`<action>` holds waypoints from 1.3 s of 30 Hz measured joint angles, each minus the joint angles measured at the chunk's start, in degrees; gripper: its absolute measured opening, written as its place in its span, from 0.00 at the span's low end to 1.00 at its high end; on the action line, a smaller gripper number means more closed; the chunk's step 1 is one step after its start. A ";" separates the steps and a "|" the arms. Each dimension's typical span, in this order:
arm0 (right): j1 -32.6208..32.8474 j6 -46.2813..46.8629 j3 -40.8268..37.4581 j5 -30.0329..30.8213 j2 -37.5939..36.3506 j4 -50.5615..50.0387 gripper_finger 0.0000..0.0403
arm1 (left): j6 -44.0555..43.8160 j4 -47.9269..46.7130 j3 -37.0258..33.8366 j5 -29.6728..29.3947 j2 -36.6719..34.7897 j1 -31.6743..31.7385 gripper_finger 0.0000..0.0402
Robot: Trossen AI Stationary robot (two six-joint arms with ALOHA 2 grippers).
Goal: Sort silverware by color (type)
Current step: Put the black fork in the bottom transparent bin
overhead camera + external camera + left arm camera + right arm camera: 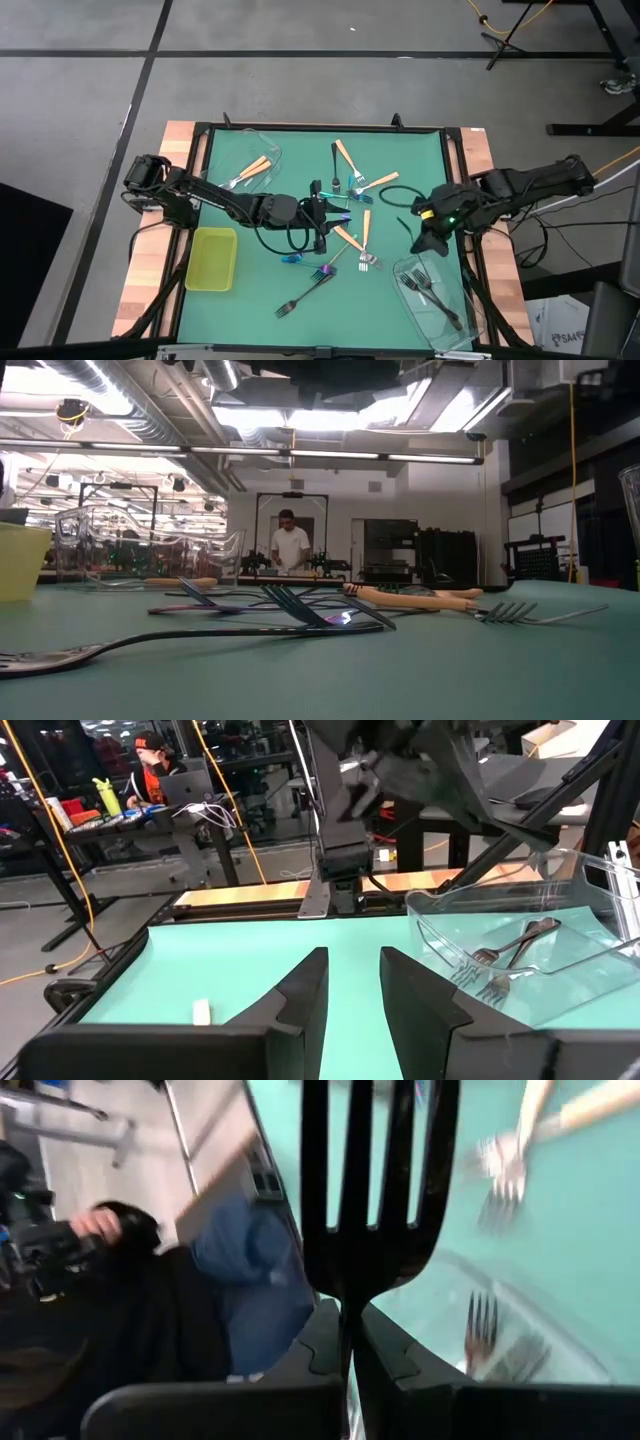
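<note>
Right gripper (350,1330) pinched one black fork (370,1180), tines up, above the near-right clear tub (440,300) holding two dark forks (425,287). Left gripper (352,985) sat mid-table, fingers spread, empty. Far-left tub (268,148) held two orange-handled forks (252,170); about five more orange ones and four iridescent forks (310,292) lay loose on the mat. One yellow-green tray (212,258) sat near left. No readable writing on the mat.

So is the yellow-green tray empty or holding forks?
Empty: the high view shows the yellow-green tray with a bare floor, no forks inside.
</note>
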 joint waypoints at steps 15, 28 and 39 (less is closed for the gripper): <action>18.91 12.96 0.00 4.62 10.53 -3.10 0.00 | -0.04 -0.01 0.00 0.00 0.00 -0.01 0.22; 27.76 16.72 0.00 5.96 25.03 -4.56 0.00 | -0.07 -0.01 0.00 0.00 0.00 -0.01 0.22; 27.71 16.77 0.00 8.60 32.16 -6.09 0.00 | -0.09 -0.01 0.00 -0.01 0.00 -0.03 0.22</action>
